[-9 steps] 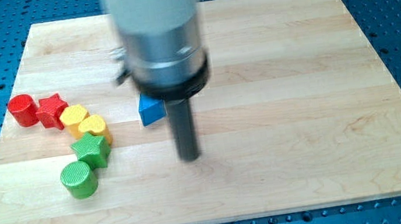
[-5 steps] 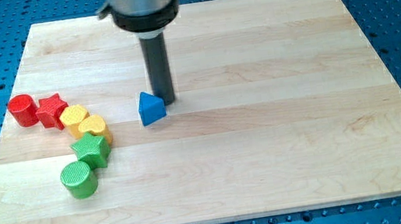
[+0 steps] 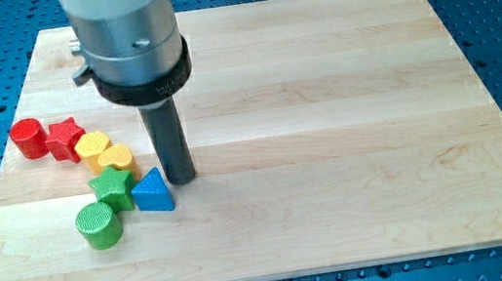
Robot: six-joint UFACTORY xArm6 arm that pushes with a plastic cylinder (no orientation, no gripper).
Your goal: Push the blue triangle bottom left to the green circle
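**Nudging blue triangle to its spot**

Board first. No jaws, bare rod. Green circle is the landmark: blue triangle sits upper right of it, apparently touching green star. My tip is beside the triangle's right; push slowly down-left.

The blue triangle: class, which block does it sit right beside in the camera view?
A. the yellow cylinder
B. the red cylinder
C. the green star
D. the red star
C: the blue triangle lies against the right side of the green star, with my tip just to the triangle's upper right.
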